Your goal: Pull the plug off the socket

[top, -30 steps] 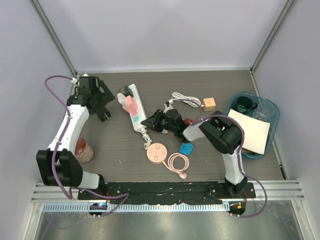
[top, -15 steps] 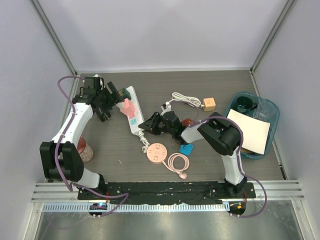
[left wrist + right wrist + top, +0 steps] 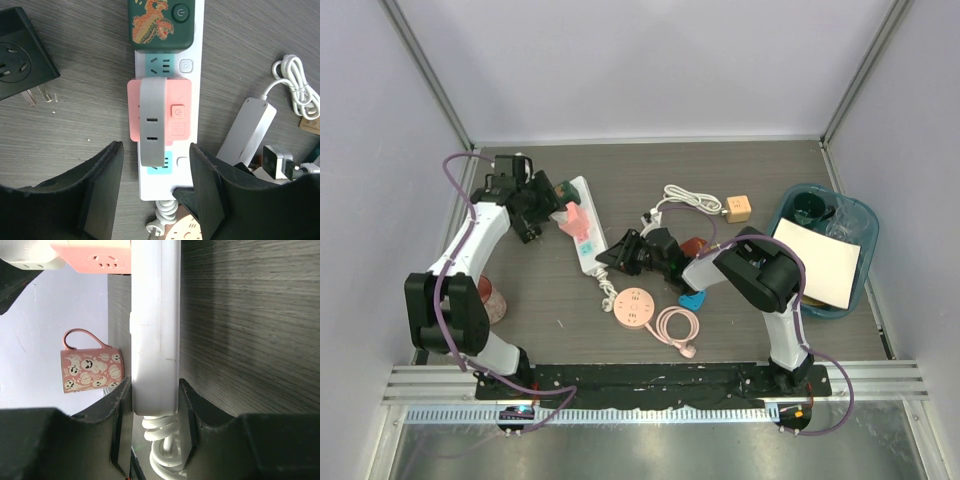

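Note:
A white power strip (image 3: 583,235) lies on the table, left of centre. A pink plug block (image 3: 577,218) with a grey strap sits in its middle sockets, and a dark green plug (image 3: 160,22) sits at its far end. In the left wrist view the pink plug (image 3: 175,112) lies just ahead of my left gripper (image 3: 156,200). That gripper is open, with a finger on each side of the strip (image 3: 195,90) and nothing held. My right gripper (image 3: 155,410) is shut on the cord end of the strip (image 3: 155,340). It also shows in the top view (image 3: 607,258).
A black adapter (image 3: 20,60) lies left of the strip. A pink mug (image 3: 488,300) stands by the left arm. A round pink socket (image 3: 634,305), a blue piece (image 3: 692,297), a white coiled cable (image 3: 685,198), a wooden cube (image 3: 738,208) and a teal bin (image 3: 798,200) lie to the right.
My left gripper has moved right from the table's left side to over the strip by the pink plug. The right gripper and the strip's cord end have shifted slightly towards me.

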Tool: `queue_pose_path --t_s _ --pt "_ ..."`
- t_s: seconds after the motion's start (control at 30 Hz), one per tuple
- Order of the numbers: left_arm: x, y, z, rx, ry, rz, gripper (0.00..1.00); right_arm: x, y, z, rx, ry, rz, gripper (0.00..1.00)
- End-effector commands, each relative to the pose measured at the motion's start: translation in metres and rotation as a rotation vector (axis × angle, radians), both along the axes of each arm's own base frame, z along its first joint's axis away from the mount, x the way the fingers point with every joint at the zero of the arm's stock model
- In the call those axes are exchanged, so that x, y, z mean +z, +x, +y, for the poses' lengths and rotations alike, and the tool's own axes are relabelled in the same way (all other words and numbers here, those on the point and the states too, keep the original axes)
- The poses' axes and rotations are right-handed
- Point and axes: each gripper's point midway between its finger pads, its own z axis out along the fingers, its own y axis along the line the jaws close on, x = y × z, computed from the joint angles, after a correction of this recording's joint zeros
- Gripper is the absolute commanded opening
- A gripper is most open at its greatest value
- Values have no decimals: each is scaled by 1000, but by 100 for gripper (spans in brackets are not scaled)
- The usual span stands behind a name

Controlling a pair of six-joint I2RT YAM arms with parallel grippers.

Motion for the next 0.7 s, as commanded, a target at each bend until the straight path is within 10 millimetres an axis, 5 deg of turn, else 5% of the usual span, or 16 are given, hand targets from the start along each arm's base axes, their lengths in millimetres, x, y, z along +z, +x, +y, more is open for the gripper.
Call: queue_pose_path --t_s 0.0,0.13,0.23,0.3,0.67 --pt "2 8 0 -13 15 -3 58 58 -4 12 27 141 -94 1" --pt "1 9 -5 -35 -5 1 49 60 -5 11 28 158 -93 1" --pt "4 9 -7 -47 -11 -13 12 61 -4 10 16 157 -96 1" --pt "6 9 -8 -53 -12 -22 0 60 -4 7 2 148 -100 1" --pt "18 5 -18 -86 -65 -52 0 33 6 -13 -102 26 -109 1"
